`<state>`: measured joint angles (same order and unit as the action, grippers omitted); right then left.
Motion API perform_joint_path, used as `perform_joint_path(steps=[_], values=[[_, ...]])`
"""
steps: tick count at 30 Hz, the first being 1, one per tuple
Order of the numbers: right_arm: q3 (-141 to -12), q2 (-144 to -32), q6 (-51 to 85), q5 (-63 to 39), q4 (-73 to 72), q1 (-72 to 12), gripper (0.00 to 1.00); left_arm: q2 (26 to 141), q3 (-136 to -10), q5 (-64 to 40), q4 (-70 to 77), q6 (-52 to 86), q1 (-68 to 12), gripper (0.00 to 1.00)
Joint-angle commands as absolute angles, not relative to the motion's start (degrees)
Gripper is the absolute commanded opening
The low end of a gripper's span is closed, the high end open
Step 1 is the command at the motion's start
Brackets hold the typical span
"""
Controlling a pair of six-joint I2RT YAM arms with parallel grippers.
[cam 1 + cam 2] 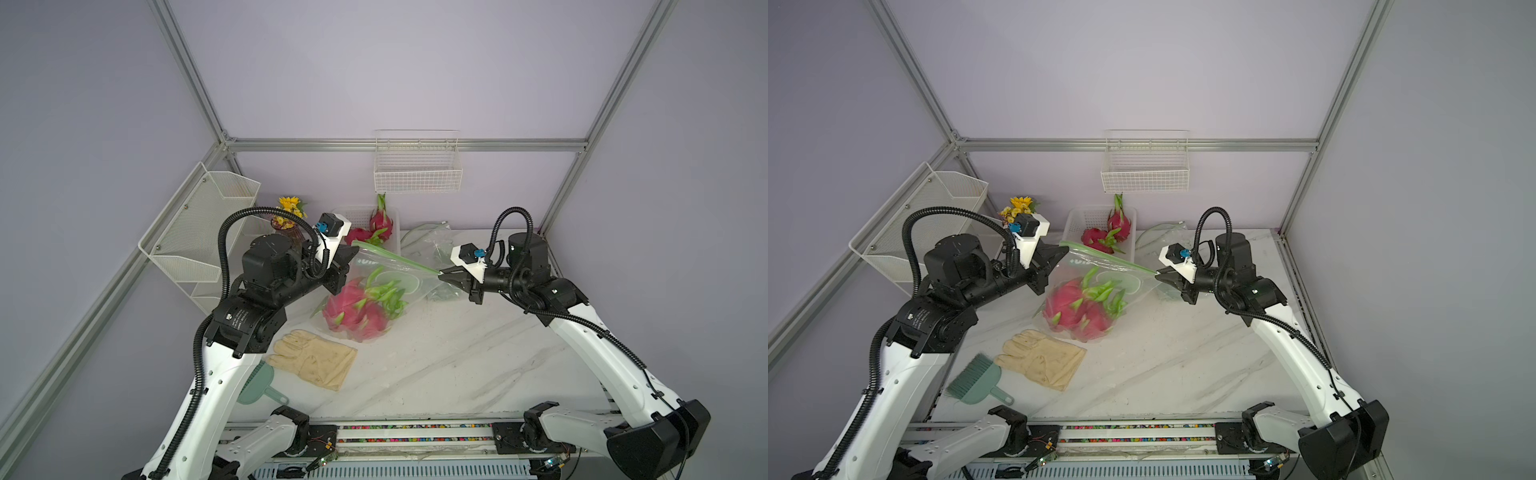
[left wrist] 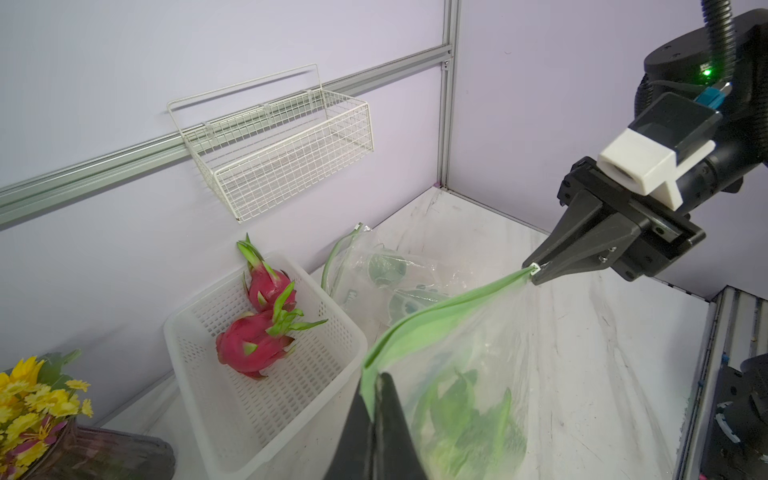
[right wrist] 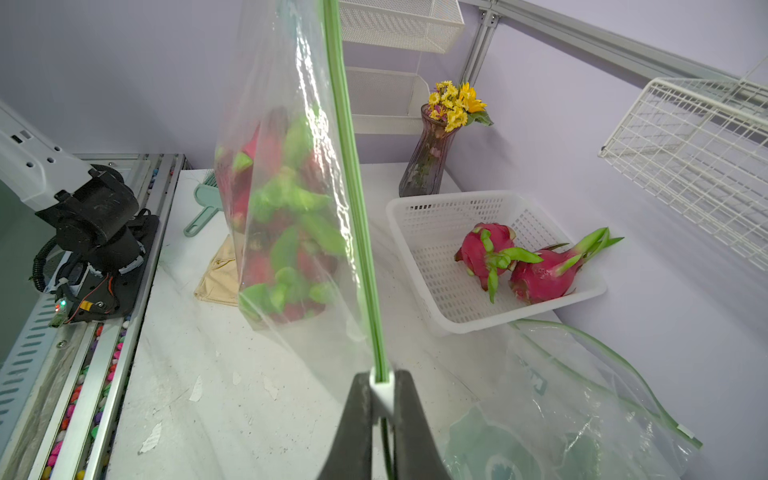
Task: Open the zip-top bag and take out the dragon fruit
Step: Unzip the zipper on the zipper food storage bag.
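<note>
We saw a marble table [image 1: 436, 365], its near edge in view between the arm bases. Over its middle, a clear bag [image 1: 415, 286] with a green zip [image 1: 395, 259] was stretched taut between both grippers. The bag's body sagged toward the table. We could not tell whether its bottom rested there, nor whether the zip was parted. Behind the right gripper [image 1: 441, 273] lay a second bag [image 1: 428, 241], slack and crumpled, partly covered by that gripper in both top views. A white basket [image 2: 257, 399] stood against the back wall, just beside the held bag.

The dragon fruit [image 1: 357, 309] sat low inside the held bag. It showed as magenta lumps with bright green pointed scales, smeared by blur and glare through the plastic, so we could not count them with certainty. Two loose fruit [image 2: 257, 345] lay touching in the basket and were sharp to see. They had pink skin and green-tipped scales, and one had a long green tip reaching up along the wall.

A tan glove [image 1: 316, 359] lay flat near the bag's bottom. A green brush [image 1: 259, 386] was partly hidden by the left arm in the top left view, as was the vase under the yellow flowers [image 1: 291, 205].

The left gripper [image 1: 355, 252] was pinched tight on the bag's zip corner. The right gripper was clamped on the small white slider [image 3: 382, 384] at the zip's other end.
</note>
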<state>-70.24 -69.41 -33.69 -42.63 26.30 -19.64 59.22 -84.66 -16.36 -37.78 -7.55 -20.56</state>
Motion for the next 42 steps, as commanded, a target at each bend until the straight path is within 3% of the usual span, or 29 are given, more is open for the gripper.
perform_joint_path(steps=[1, 10, 20, 29, 33, 42], values=[[-68.7, -69.6, -35.2, -38.2, 30.8, -17.3, 0.00, 56.6, -89.4, -7.8, -30.7, -7.6, -18.1, 0.00], [-69.2, -68.1, -34.2, -38.4, 30.5, -17.1, 0.00, 57.3, -88.3, -12.8, -29.9, -6.5, -18.0, 0.00], [-68.4, -62.2, -12.9, -31.5, 13.7, -17.1, 0.00, 57.5, -75.6, -23.5, -17.2, 5.0, -18.0, 0.00], [-68.5, -60.1, -6.8, -27.9, 18.4, -17.1, 0.00, 60.1, -67.5, -32.9, -8.2, 11.9, -18.0, 0.00], [-68.9, -59.8, -4.5, -24.7, 22.8, -17.1, 0.00, 60.6, -63.7, -38.6, -2.7, 15.0, -18.0, 0.06], [-69.6, -56.8, 1.4, -19.2, 30.0, -17.1, 0.00, 64.3, -53.8, -50.3, 19.8, 28.0, -18.8, 0.08]])
